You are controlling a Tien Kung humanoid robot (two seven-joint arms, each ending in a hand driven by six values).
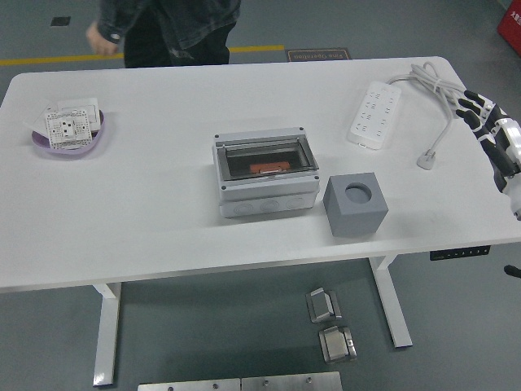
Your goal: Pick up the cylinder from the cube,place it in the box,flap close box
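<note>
A grey cube (356, 204) with an empty round hole in its top stands right of the table's middle. Left of it stands a grey box (264, 173) with its clear flap lid shut; an orange cylinder (265, 168) lies inside under the lid. My right hand (487, 122) is at the table's right edge, far from the cube and box, fingers spread and holding nothing. My left arm is out of view.
A white power strip (374, 112) with a cable and plug (427, 159) lies at the back right. A purple dish (71, 135) with a white socket plate sits at the far left. A person (167, 28) stands behind the table's far left edge.
</note>
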